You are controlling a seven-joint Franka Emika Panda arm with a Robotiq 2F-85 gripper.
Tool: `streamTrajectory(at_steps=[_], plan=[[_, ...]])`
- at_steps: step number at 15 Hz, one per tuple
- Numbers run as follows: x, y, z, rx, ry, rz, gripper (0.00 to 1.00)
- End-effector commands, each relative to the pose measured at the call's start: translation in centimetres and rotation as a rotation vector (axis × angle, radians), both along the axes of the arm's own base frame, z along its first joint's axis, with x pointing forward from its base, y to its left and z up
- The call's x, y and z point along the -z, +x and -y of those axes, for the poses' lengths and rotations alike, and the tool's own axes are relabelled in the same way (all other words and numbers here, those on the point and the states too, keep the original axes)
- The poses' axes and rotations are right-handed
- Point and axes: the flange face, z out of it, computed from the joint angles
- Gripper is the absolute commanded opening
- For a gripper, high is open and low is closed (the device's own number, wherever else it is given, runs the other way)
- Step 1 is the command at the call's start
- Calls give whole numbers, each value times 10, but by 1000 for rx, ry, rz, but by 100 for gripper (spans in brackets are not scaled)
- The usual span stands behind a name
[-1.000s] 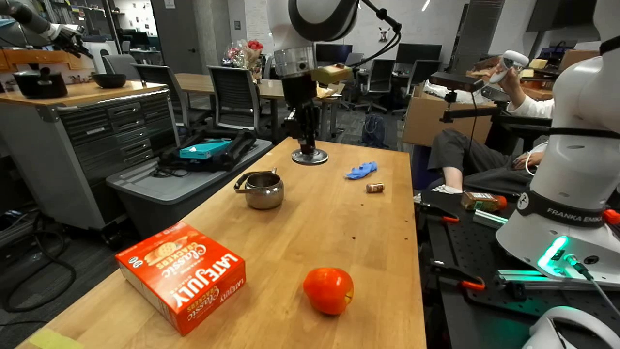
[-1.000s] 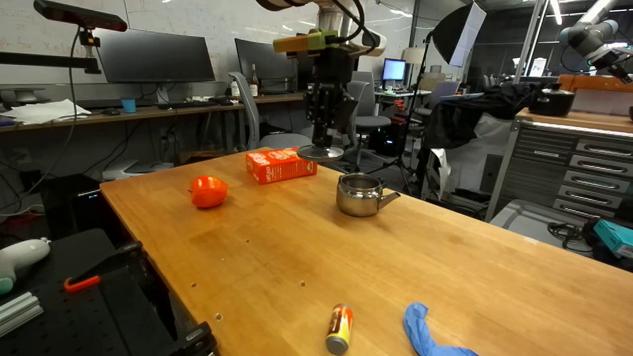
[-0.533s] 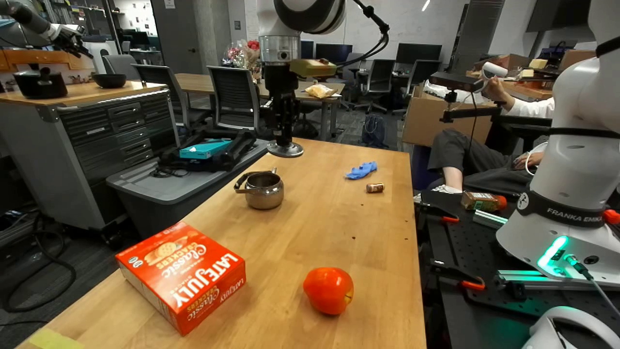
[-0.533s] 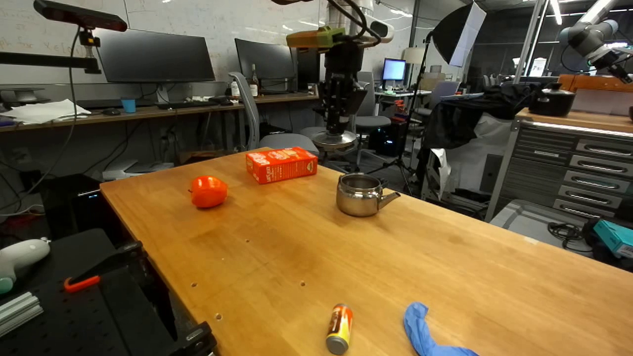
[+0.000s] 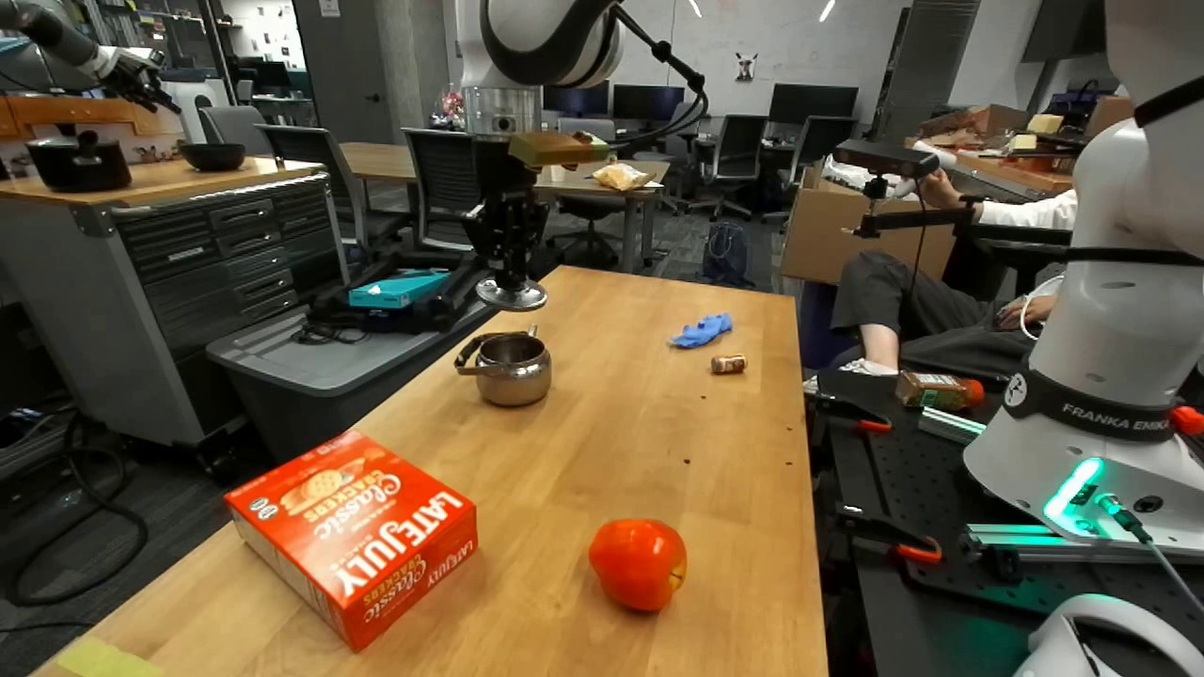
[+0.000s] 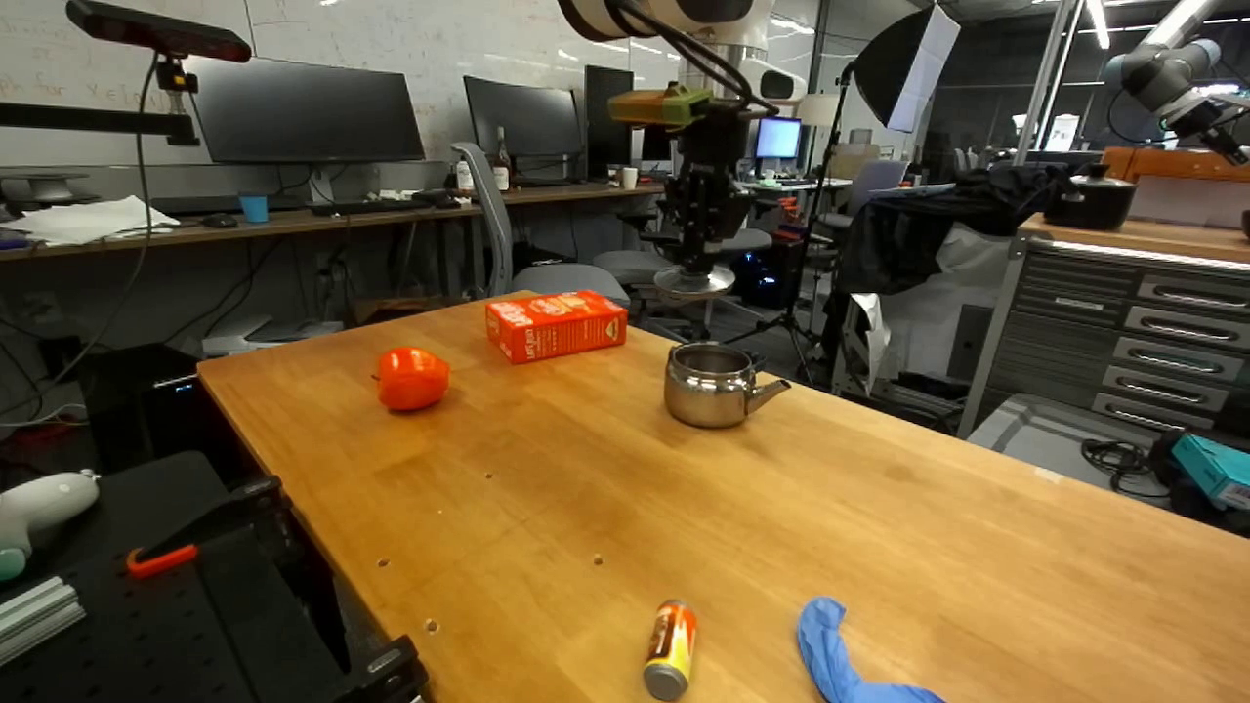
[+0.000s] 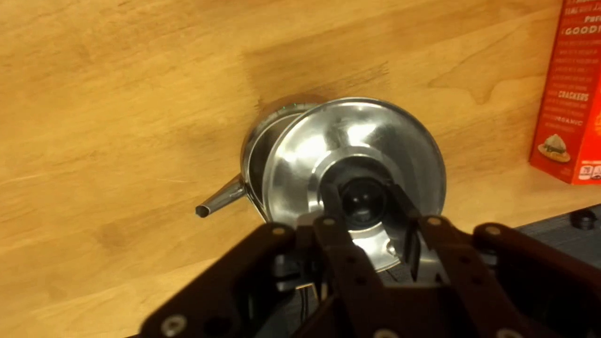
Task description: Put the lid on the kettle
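Note:
The lid is a round silvery disc with a black knob, seen in both exterior views [image 5: 497, 295] [image 6: 684, 283] and in the wrist view [image 7: 404, 136]. My gripper [image 5: 511, 275] [image 6: 697, 266] [image 7: 361, 197] is shut on its knob and holds it roughly level in the air. The kettle, a squat shiny metal pot with a spout, stands upright and uncovered on the table in both exterior views [image 5: 515, 381] [image 6: 709, 395]. The lid hangs above it with a gap. In the wrist view the lid hides most of the kettle [image 7: 258, 145]; its spout side shows at the left.
A red cracker box [image 5: 353, 527] [image 6: 557, 324] [image 7: 566, 103] lies near the kettle. An orange-red fruit [image 5: 638, 564] [image 6: 412, 379], a small can [image 5: 728, 364] [image 6: 671, 649] and a blue glove [image 5: 703, 331] [image 6: 845, 669] lie on the table. The table's far edge runs close to the kettle.
My gripper has carried the lid across towards the kettle, leftward in an exterior view and rightward in an exterior view. The kettle and other table objects have not moved.

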Motion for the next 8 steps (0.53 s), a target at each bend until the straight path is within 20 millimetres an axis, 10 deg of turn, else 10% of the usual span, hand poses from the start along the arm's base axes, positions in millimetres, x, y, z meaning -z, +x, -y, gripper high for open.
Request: streamTrajectory(at_steps=[1, 8], plan=[[2, 31, 4, 51, 16, 16, 7], [30, 53, 16, 75, 15, -24, 7]])
